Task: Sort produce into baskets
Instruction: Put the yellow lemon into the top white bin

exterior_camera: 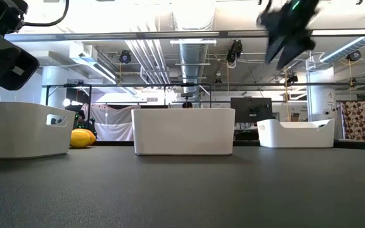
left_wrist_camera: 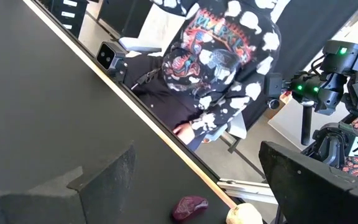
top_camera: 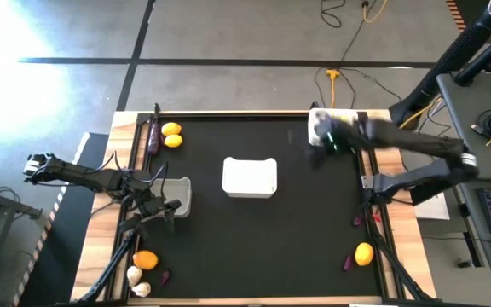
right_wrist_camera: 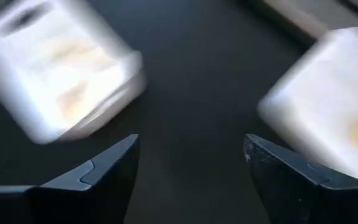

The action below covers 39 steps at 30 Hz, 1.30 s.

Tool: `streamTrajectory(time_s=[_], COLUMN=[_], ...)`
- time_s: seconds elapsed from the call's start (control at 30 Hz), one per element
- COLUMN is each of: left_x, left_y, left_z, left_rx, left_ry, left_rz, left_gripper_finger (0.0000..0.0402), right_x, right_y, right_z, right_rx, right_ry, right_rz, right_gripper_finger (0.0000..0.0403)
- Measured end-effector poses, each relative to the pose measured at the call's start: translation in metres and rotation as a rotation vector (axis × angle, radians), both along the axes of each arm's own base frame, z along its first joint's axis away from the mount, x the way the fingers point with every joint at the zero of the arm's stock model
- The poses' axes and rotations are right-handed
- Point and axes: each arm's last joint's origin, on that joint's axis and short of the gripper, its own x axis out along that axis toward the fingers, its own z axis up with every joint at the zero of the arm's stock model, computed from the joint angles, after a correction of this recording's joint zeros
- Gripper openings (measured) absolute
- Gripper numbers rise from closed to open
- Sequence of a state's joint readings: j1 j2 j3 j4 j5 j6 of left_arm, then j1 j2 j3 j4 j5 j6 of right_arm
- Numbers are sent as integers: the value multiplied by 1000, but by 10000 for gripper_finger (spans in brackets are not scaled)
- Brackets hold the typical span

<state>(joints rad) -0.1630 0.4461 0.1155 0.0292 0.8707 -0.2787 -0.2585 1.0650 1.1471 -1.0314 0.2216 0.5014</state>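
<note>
Three white baskets stand on the black table: one at the left, one in the middle, one at the far right. My right gripper hangs open and high, beside the far-right basket, with nothing between its fingers. My left gripper is open by the left basket and holds nothing. Two lemons and an eggplant lie at the far left. An orange, two garlic bulbs and a purple piece lie at the near left. A lemon and a purple piece lie at the near right.
A person in a patterned top sits beyond the table's near edge. A small camera stands on that edge. Black table shows between the middle basket and the near-right lemon. Another small dark piece lies by the right arm's base.
</note>
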Motion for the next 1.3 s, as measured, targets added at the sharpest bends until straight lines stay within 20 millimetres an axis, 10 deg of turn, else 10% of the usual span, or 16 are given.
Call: streamTrajectory(time_s=[0.47,1.0,1.3], left_x=[0,0,0], left_y=[0,0,0], left_z=[0,0,0], left_rx=[0,0,0], left_ry=[0,0,0], left_rz=[0,0,0], left_gripper_finger=[327,327,327], right_x=[-47,-37,-52], right_y=[202,269,293], right_z=[-87,-80,-107], right_rx=[408,346,202], right_ry=[-141,737,899], right_rz=[444,334,523], right_gripper_finger=[244,219,316])
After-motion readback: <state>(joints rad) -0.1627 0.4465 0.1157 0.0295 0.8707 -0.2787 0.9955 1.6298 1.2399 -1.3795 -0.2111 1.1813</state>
